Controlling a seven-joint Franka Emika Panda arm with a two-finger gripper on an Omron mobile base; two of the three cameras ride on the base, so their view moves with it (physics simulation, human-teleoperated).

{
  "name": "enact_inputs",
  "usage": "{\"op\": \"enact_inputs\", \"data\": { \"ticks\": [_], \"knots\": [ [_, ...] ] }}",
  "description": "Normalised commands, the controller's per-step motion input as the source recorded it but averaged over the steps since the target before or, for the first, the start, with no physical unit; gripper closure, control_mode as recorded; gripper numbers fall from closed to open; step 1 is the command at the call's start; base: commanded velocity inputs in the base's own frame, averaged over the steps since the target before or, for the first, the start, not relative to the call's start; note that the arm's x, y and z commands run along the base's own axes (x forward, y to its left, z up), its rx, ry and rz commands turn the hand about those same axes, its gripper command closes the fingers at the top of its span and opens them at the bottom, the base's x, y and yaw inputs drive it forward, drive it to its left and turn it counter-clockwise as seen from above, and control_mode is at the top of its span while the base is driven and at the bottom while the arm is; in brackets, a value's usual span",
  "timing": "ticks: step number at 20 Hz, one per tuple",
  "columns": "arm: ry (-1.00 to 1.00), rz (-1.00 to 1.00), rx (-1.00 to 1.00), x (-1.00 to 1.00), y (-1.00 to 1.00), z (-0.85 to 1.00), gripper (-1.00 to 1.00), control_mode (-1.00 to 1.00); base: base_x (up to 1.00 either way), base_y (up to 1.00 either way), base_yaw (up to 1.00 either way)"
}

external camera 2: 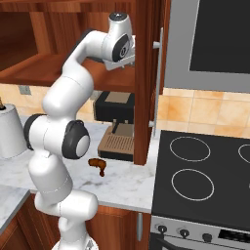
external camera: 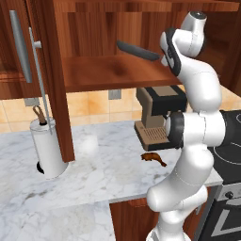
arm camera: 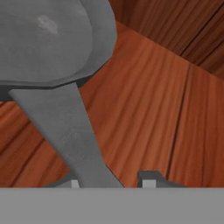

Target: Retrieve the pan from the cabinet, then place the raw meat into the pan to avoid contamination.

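The dark grey pan lies on the shelf of the open wooden cabinet, toward the back. In the hand view the pan's round body is at upper left and its long handle runs down between my fingertips. My gripper is open around that handle, with the left tip against it and the right tip close beside it. In the left base view my own arm hides the gripper. The raw meat lies on the marble counter, in front of the coffee machine.
A coffee machine stands on the counter under the cabinet. A white canister sits at the left beside the open cabinet door. A black stovetop lies to the right, below a microwave.
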Motion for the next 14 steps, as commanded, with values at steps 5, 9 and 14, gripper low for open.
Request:
{"op": "enact_inputs", "data": {
  "ticks": [5,9,14],
  "knots": [
    [-0.02,-0.01,-0.03,-0.11,0.19,0.00,1.00,-1.00,0.00,0.00,0.00],
    [-0.04,-0.03,-0.15,-0.05,0.16,0.00,1.00,-1.00,0.00,0.00,0.00],
    [0.00,-0.03,-0.17,-0.15,0.17,-0.05,1.00,-1.00,0.00,0.00,0.00]
  ]
}}
